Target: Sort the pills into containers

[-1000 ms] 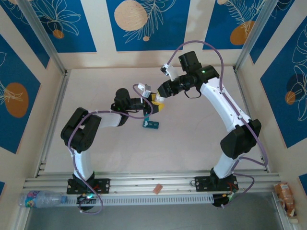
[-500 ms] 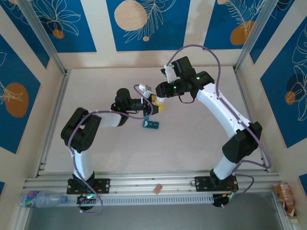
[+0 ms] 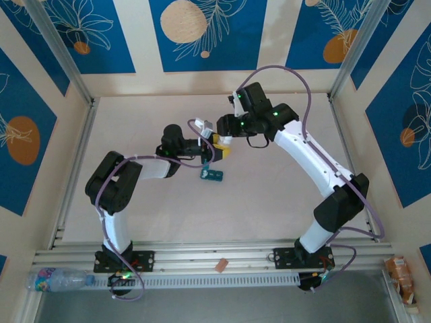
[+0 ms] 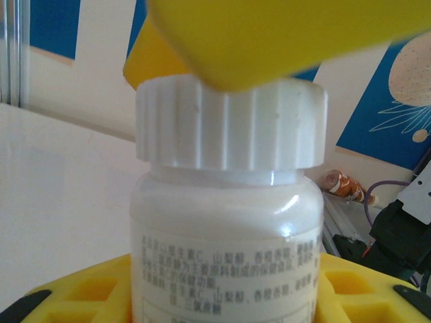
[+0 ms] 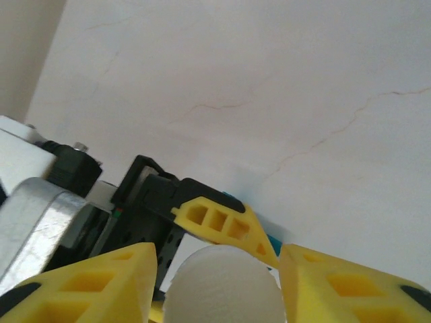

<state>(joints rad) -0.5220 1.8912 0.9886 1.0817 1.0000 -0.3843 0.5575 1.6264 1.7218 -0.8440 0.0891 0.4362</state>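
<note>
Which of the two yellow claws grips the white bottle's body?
The left gripper: it clasps the white plastic bottle's body; the right gripper is at its ribbed cap.

1. Teal container strip (image 3: 212, 175): one. All places below are given from it.
2. Robot arms: two. The left arm (image 3: 118, 185) is to its left and the right arm (image 3: 311, 153) to its right.
3. Yellow-fingered grippers: two. The left gripper (image 3: 215, 152) and right gripper (image 3: 225, 140) are both just beyond it.
4. White pill bottle (image 4: 225, 229): one, with one ribbed white cap (image 4: 229, 124), just beyond it.
5. Clear plastic water bottle (image 3: 54, 278): one, well apart, near-left.
6. Orange snack packet (image 3: 402, 274): one, well apart, near-right.
7. Small orange-brown scrap (image 3: 220, 264): one, nearer than the strip.
</note>
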